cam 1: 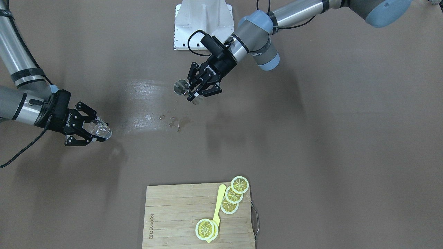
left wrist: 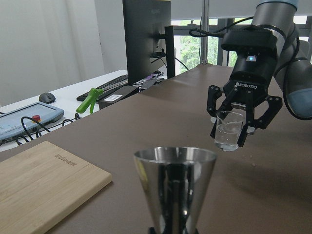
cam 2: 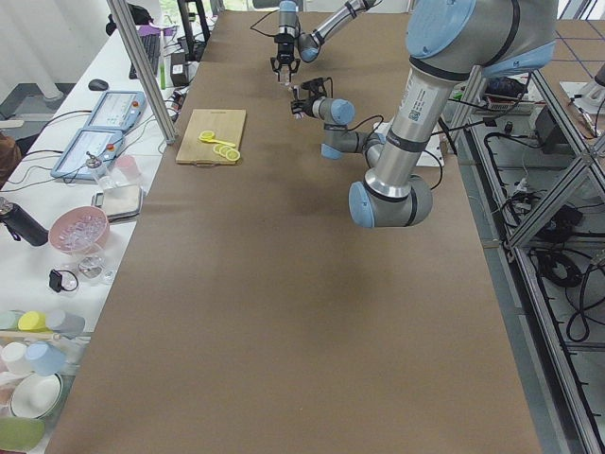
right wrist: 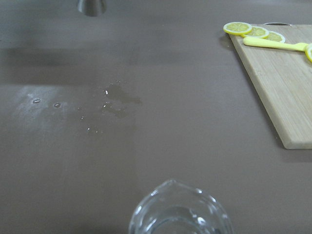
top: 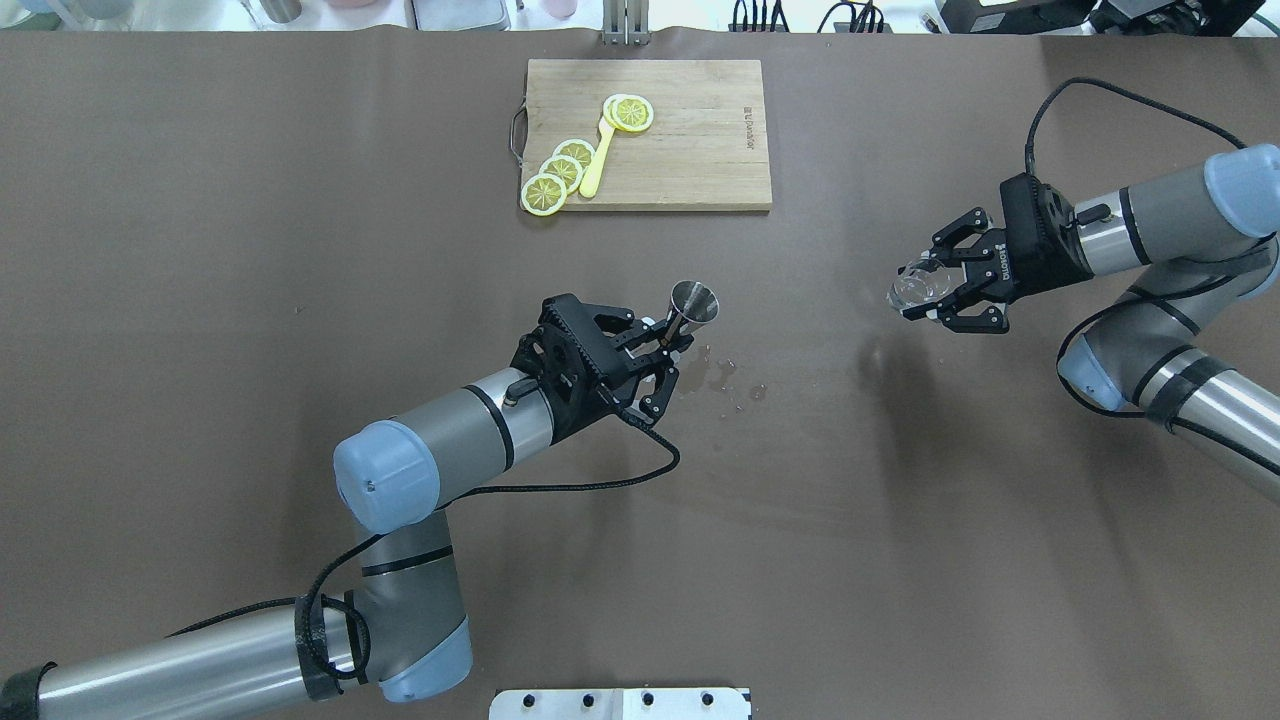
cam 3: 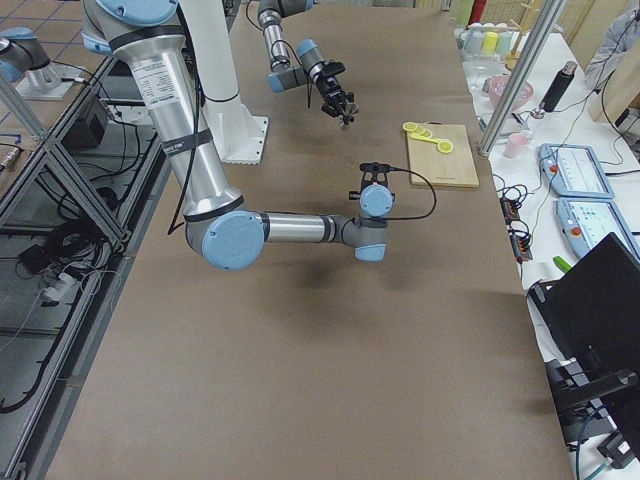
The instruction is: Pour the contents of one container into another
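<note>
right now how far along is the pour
Done: the left end effector grips the conical steel jigger, the right end effector the clear glass cup holding some liquid. In hand: both hang apart above the brown table, with spilled drops near the jigger. Left: bringing them together and pouring.

The overhead camera is looking forward and down over the table point(top: 200, 250), the cutting board point(top: 700, 140) sitting at twelve o'clock. The front-facing camera is looking steeply down from the opposite side, showing that board at six o'clock.
</note>
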